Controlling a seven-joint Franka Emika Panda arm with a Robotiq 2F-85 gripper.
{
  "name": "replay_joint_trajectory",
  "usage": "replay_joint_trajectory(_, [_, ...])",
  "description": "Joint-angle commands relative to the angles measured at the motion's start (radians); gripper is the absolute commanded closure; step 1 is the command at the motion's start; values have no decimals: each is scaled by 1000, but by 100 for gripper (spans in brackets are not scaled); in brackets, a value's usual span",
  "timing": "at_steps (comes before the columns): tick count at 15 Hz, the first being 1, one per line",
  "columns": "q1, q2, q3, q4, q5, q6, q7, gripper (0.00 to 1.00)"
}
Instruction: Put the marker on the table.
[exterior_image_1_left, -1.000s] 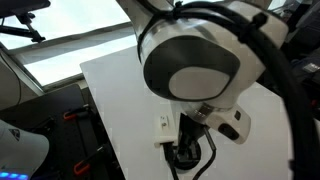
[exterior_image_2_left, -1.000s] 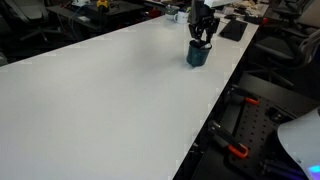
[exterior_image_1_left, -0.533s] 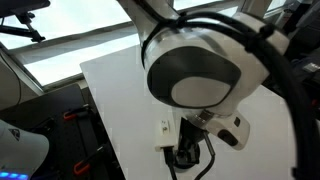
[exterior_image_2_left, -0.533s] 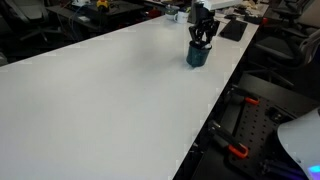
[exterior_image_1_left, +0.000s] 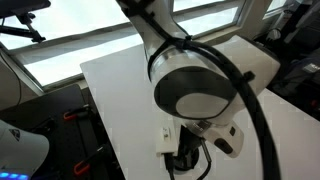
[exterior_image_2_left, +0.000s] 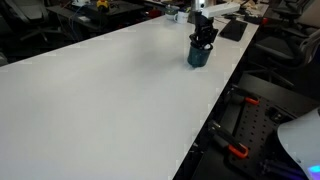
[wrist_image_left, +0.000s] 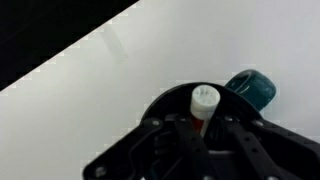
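Note:
The marker (wrist_image_left: 204, 100) stands upright inside the dark cup (wrist_image_left: 250, 88), its whitish end up and its red part below. In the wrist view my gripper (wrist_image_left: 203, 125) reaches into the cup, with a finger pressed against each side of the marker. In an exterior view the gripper (exterior_image_2_left: 204, 38) sits just over the dark cup (exterior_image_2_left: 198, 55), near the far right edge of the white table (exterior_image_2_left: 110, 90). The marker is too small to make out there. In an exterior view the arm hides most of the cup (exterior_image_1_left: 190, 160).
The cup stands close to the table's edge (exterior_image_2_left: 232, 70). A dark flat object (exterior_image_2_left: 233, 30) lies beyond it at the table's far end. Desks and equipment (exterior_image_2_left: 100, 8) stand behind the table. Floor and gear (exterior_image_2_left: 250, 130) lie past the right edge.
The arm has shifted a little and the gripper has sunk slightly lower into the cup. The cup has not moved.

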Motion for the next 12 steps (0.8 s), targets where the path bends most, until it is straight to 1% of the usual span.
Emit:
replay_joint_trajectory(1, [1, 19, -6, 22, 20, -22, -26, 95])
replay_joint_trajectory(6, [32, -6, -17, 25, -20, -50, 18, 95])
replay_joint_trajectory(12, [114, -65, -14, 51, -128, -121, 97, 95])
